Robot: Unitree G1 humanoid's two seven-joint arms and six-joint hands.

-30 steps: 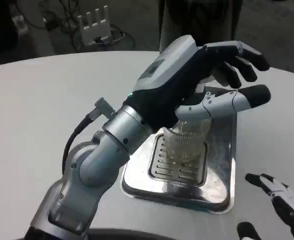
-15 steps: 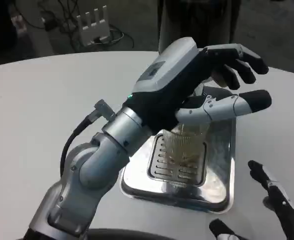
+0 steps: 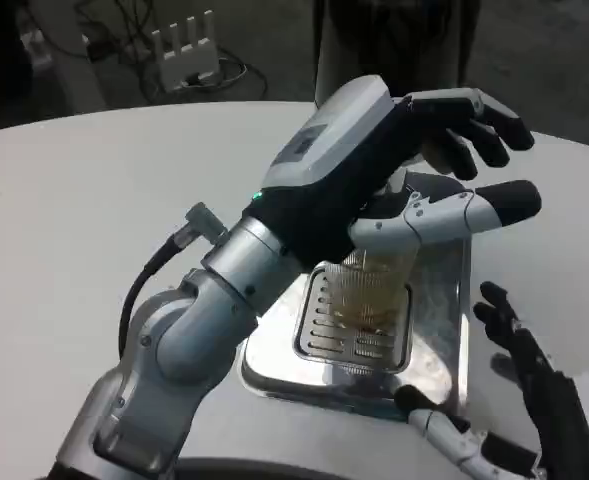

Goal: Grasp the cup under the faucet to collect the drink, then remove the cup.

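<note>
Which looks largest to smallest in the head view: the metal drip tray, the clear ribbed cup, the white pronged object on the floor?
1. Shiny rectangular metal drip tray
2. Clear ribbed plastic cup, partly hidden by the left hand
3. White pronged object on the floor; it lies farther away, so its true size against the cup is unsure.

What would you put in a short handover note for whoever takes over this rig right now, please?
Left hand: above the clear ribbed cup on the grated drip tray, thumb reaching out past it, not gripping it.
Right hand: open, fingers spread, at the tray's right edge, holding nothing.
Cup: stands upright on the grate, with amber drink in it; the faucet itself is hidden behind the left hand.
Done: filling appears under way.
Left: grasp the cup, finish collecting, then lift the cup off the tray and move it clear. How full the cup is cannot be judged well from the head view.
</note>
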